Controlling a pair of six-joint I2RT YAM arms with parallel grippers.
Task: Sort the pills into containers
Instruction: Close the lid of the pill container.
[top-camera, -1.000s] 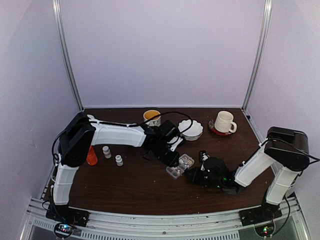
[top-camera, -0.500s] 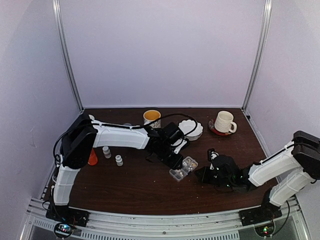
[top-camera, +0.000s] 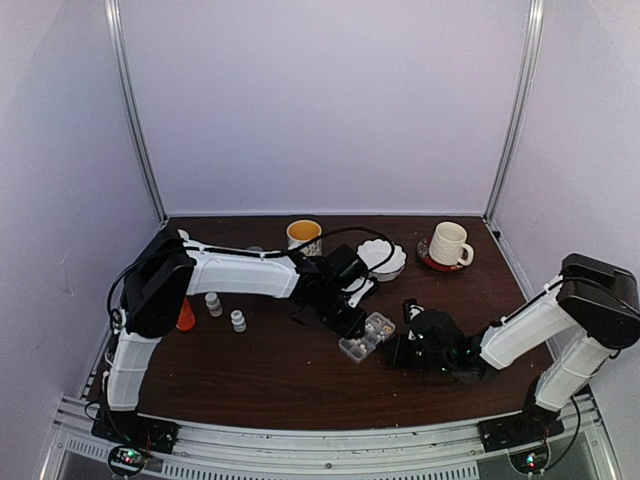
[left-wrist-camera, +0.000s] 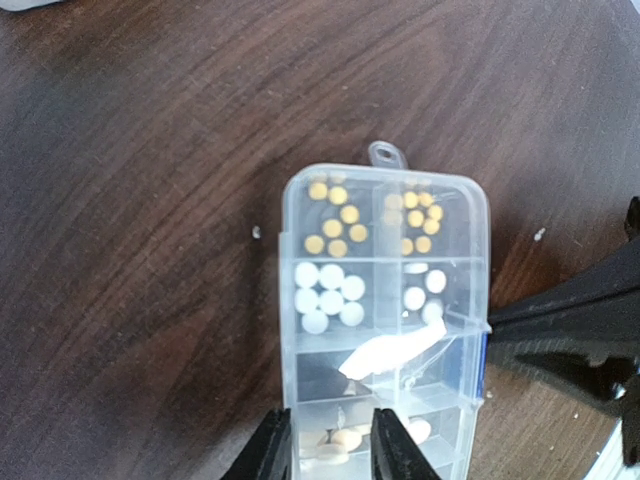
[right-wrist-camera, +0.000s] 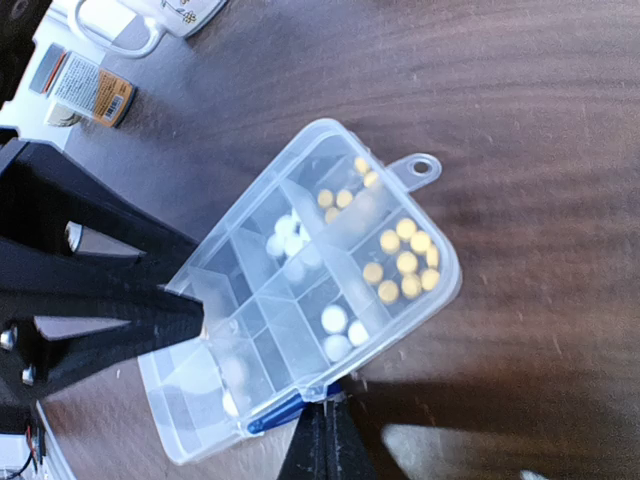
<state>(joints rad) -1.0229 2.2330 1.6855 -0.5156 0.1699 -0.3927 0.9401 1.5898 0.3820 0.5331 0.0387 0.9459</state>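
Nudged box (top-camera: 366, 335) slightly rightwards over table (top-camera: 270, 370) vs 1 s ago, w/ a small turn; no shift since half a sec back. Swung right arm (top-camera: 520, 325) out wide, then back in, w/ right gripper (right-wrist-camera: 325, 412) again at box's side. Prob. means repositioning done and bracing for lid work now, no dropping of pills (left-wrist-camera: 331, 302) yet

Clamped on box's near end w/ left gripper (left-wrist-camera: 330, 425), fingers part-open, straddling just one of the near cells (left-wrist-camera: 440, 440) w/ tan pills between them; looks like a real grip, tho hold partly cut off by frame edge. Shut tight on nothing w/ right gripper, tips touching blue latch (right-wrist-camera: 285, 411) just ahead of them. Sitting between both sets of fingertips, touching both

Pointing straight away from left fingers along long axis, tab (left-wrist-camera: 384, 155) at far end; slanting across in front of right fingers, tab end ahead-right. Sorted already: yellow in the two cells farthest from left fingers, white in next two; white glare on lid just ahead of left fingertips
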